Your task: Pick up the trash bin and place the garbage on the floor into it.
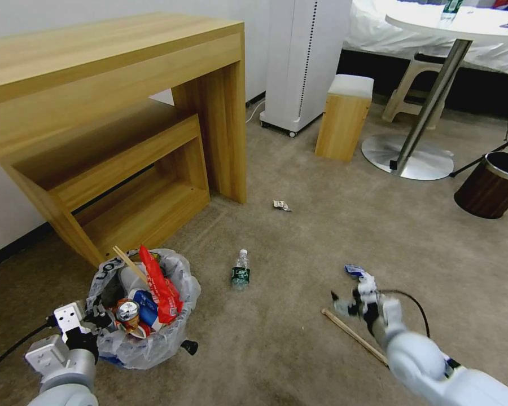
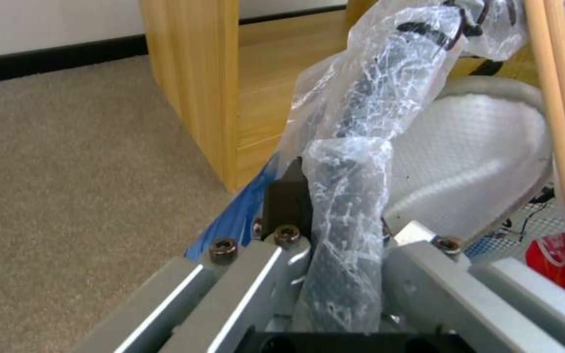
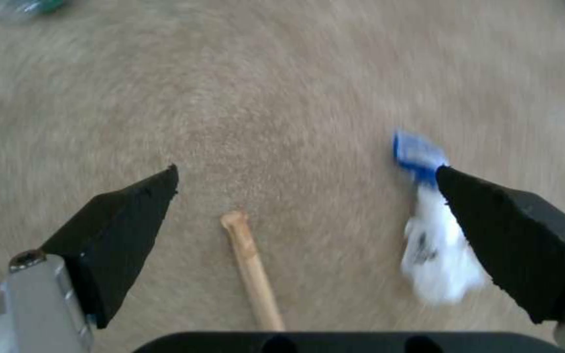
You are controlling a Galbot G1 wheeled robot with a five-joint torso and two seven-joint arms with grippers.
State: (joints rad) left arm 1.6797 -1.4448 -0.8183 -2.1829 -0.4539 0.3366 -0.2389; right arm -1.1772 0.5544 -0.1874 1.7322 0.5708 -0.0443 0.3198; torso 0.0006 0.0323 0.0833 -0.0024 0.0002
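Observation:
The trash bin (image 1: pixel 147 338), lined with a crinkled plastic bag, is at the lower left by the wooden desk. It holds a crushed can (image 1: pixel 127 311), a red plastic wrapper, a stick and a white slipper (image 2: pixel 472 162). My left gripper (image 1: pixel 97 320) is shut on the bin's bag-covered rim (image 2: pixel 345 230). My right gripper (image 1: pixel 349 296) hangs open just above the carpet floor (image 1: pixel 299 344). A wooden stick (image 3: pixel 253 269) lies between its fingers and a white-blue packet (image 3: pixel 434 245) sits by one fingertip. A small green-labelled bottle (image 1: pixel 240 270) and a crumpled wrapper (image 1: pixel 281 205) lie farther out.
The wooden desk (image 1: pixel 113 73) with a low shelf stands at the left. A wooden stool (image 1: pixel 344 115), a white appliance (image 1: pixel 305 62), a round table's metal base (image 1: pixel 407 157) and a dark brown bin (image 1: pixel 494 183) stand beyond the open carpet.

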